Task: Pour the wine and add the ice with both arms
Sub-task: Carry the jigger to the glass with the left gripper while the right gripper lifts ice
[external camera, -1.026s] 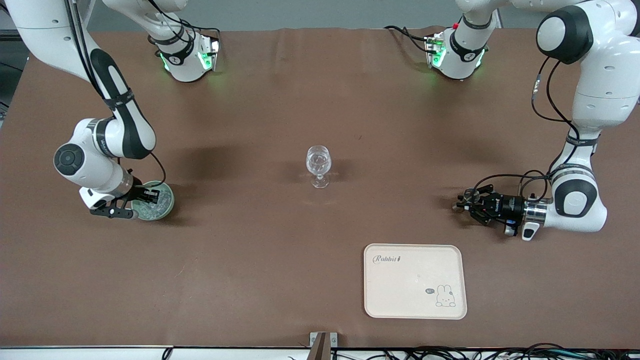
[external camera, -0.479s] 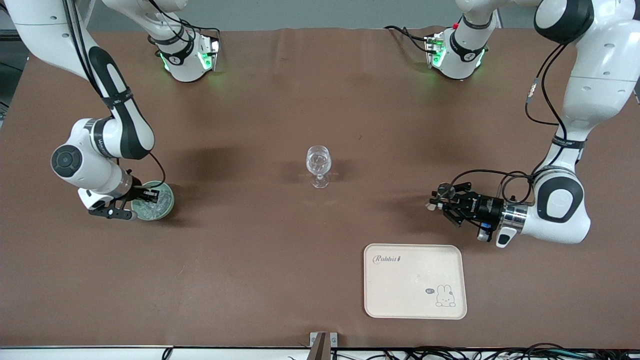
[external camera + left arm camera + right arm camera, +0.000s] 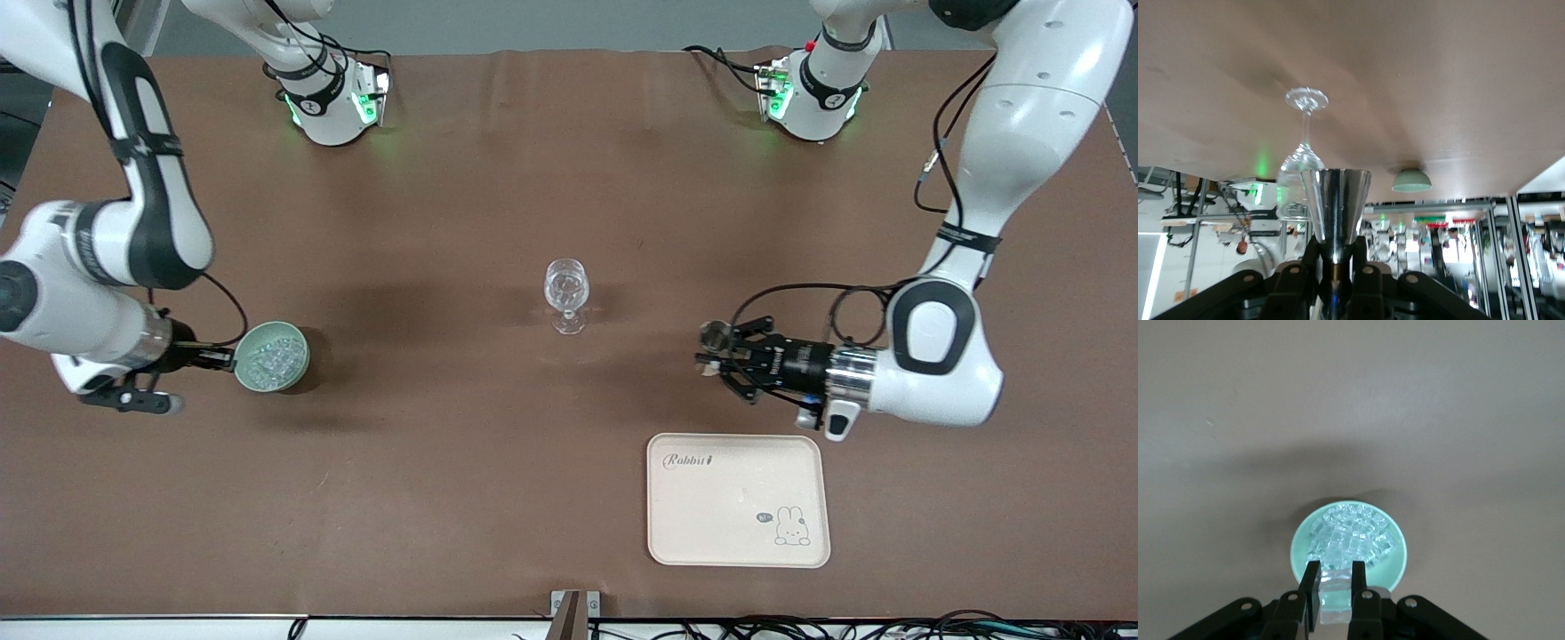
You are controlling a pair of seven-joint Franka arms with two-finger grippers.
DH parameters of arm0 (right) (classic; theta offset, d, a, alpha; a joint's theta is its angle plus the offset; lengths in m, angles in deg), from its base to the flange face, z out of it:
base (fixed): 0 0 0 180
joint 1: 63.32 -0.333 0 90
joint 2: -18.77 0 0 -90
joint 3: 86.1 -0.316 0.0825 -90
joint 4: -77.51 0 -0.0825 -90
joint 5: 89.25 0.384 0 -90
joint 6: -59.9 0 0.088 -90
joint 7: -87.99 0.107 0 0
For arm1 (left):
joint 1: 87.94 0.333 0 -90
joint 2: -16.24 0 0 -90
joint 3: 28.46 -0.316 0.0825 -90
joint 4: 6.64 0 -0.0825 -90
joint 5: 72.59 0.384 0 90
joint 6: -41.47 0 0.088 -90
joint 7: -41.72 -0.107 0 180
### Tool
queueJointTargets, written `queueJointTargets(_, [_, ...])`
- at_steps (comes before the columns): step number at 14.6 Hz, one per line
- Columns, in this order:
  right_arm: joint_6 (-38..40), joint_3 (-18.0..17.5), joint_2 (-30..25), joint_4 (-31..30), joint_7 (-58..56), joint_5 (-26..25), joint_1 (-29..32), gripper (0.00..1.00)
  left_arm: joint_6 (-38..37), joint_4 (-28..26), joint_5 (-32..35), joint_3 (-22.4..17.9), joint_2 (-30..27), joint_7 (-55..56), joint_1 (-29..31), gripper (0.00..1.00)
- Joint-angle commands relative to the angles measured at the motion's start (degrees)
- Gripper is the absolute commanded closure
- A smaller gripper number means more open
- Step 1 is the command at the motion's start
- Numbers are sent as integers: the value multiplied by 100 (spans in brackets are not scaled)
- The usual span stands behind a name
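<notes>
The clear stemmed glass (image 3: 566, 293) stands upright mid-table; it also shows in the left wrist view (image 3: 1305, 157). My left gripper (image 3: 725, 354) is shut on the stem of a small silver cone-shaped cup (image 3: 711, 335), held over the table between the glass and the left arm's end. The left wrist view shows the gripper (image 3: 1336, 270) and the cup (image 3: 1336, 203). My right gripper (image 3: 224, 358) is shut on a clear piece of ice, held above the pale green bowl (image 3: 267, 342), which stands on the table. The bowl is full of ice (image 3: 274, 360). The right wrist view shows the gripper (image 3: 1335, 581), the ice (image 3: 1350, 539) and the bowl (image 3: 1399, 553).
A cream tray (image 3: 738, 498) with a rabbit print lies near the front camera, below my left gripper in the front view. The two arm bases (image 3: 333, 102) (image 3: 813, 93) stand along the table's robot edge. The bowl also shows small in the left wrist view (image 3: 1411, 180).
My left gripper has moved toward the glass with the silver cup. My right arm has drawn back toward its end of the table, and a piece of ice is now lifted in its gripper, while the bowl still stands on the table.
</notes>
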State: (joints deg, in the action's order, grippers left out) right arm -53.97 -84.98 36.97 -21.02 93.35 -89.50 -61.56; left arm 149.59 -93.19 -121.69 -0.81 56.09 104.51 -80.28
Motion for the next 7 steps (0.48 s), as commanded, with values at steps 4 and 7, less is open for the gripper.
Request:
queueJointTargets(4, [1313,11,-624,1168,79,16,61,100,1043,-265,574,-67,-601,1294,-1055,100])
queueJointTargets(7, [2339,37,-818,1844,18,-54,148,100,1071,-335,1269,-50,-768,1884,-1355,100])
